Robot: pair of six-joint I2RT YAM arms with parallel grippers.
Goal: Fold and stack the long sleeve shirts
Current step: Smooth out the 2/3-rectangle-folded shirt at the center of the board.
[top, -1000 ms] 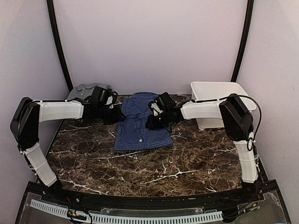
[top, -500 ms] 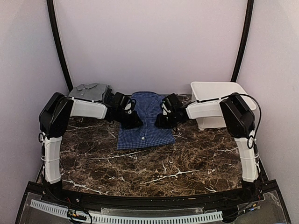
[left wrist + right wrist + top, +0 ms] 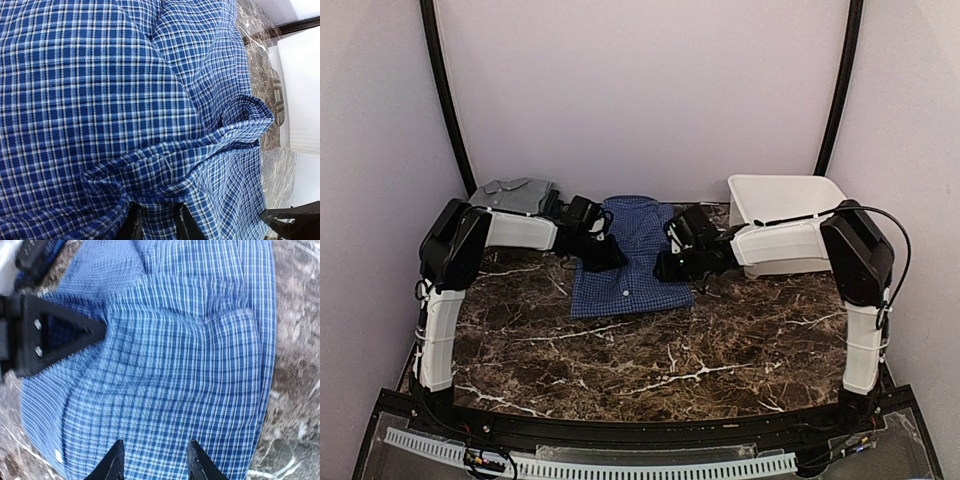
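The blue check shirt (image 3: 632, 262) lies folded at the table's middle back, buttons up. The plain grey shirt (image 3: 510, 194) lies folded at the back left. My left gripper (image 3: 604, 252) sits at the blue shirt's left edge. In the left wrist view my left gripper (image 3: 157, 212) is part open around a bunched ridge of the blue shirt's cloth (image 3: 100, 100). My right gripper (image 3: 673, 265) is at the shirt's right edge. In the right wrist view my right gripper (image 3: 155, 447) is open just over the blue shirt's cloth (image 3: 190, 355), with nothing between the fingers.
A white plastic tub (image 3: 782, 205) stands at the back right, close behind the right forearm. The dark marble table (image 3: 650, 360) stretches to the near edge. Walls close in on three sides.
My left arm has swung right from beside the grey shirt onto the blue shirt's left edge. My right gripper has slid a little right and nearer along the shirt's right side.
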